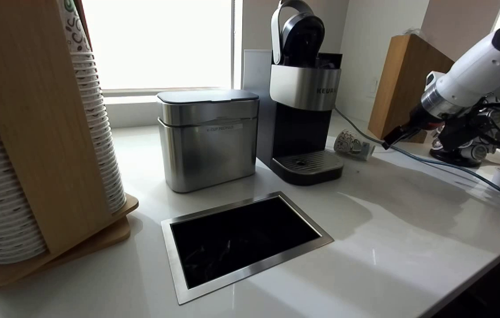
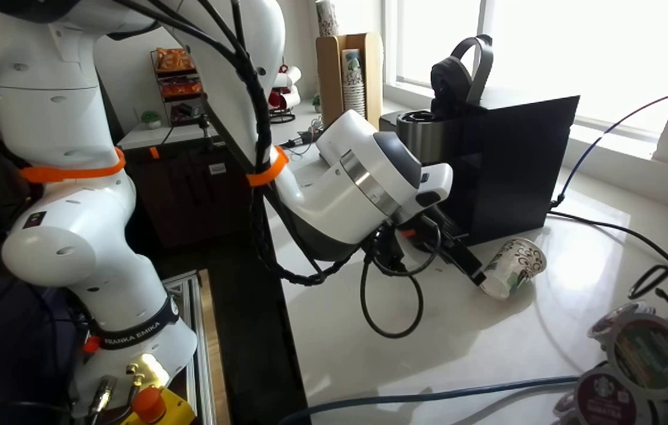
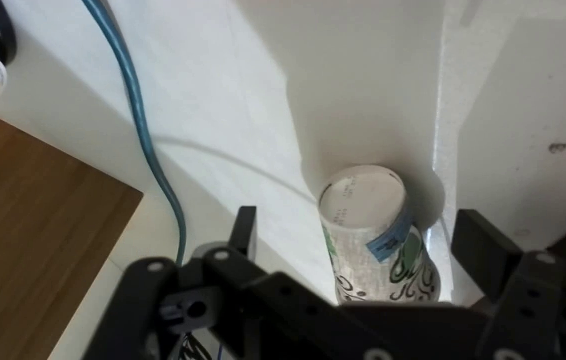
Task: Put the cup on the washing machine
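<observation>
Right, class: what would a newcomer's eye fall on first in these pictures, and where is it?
Probably the big white robot arm, reaching over the counter in an exterior view, its gripper open close to a patterned paper cup lying on its side. Next, likely, the black-and-silver coffee maker, its top raised, beside a steel canister near a bright window.
</observation>
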`<action>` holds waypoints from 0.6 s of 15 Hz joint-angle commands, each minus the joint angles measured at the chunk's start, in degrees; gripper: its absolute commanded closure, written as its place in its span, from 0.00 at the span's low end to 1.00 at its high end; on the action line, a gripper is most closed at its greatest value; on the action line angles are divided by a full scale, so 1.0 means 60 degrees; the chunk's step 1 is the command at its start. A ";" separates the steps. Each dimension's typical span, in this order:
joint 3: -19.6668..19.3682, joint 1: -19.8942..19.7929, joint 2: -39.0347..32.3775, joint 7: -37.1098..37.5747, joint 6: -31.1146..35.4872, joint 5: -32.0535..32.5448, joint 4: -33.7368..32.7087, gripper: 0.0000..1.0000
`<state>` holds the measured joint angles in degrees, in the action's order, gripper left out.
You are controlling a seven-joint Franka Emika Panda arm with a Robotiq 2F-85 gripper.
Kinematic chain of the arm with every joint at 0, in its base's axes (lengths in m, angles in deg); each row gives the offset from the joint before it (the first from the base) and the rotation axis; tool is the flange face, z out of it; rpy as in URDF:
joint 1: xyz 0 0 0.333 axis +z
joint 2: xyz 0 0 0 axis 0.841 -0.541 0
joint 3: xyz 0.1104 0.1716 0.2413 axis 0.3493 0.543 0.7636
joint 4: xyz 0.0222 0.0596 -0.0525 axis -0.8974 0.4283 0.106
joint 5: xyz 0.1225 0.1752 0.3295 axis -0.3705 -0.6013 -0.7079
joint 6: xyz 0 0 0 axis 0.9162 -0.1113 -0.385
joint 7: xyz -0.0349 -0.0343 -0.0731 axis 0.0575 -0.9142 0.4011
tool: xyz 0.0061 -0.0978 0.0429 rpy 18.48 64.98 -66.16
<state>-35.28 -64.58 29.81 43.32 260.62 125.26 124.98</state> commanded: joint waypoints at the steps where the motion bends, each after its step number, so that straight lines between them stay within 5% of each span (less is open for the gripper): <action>1: -0.0402 -0.0486 -0.1160 -0.0800 0.1687 -0.0527 -0.0661 0.00; 2: 0.0475 -0.1425 -0.1263 -0.2314 0.1538 -0.2096 -0.0536 0.00; 7: 0.1653 -0.2100 -0.1929 -0.5624 0.1251 -0.5802 -0.0498 0.00; 8: 0.2293 -0.2600 -0.1973 -0.4642 0.0965 -0.4714 -0.0868 0.00; 9: 0.2711 -0.2825 -0.1882 -0.4998 0.0653 -0.4903 -0.0809 0.00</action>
<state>-25.94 -76.86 19.11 13.93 267.92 95.31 121.90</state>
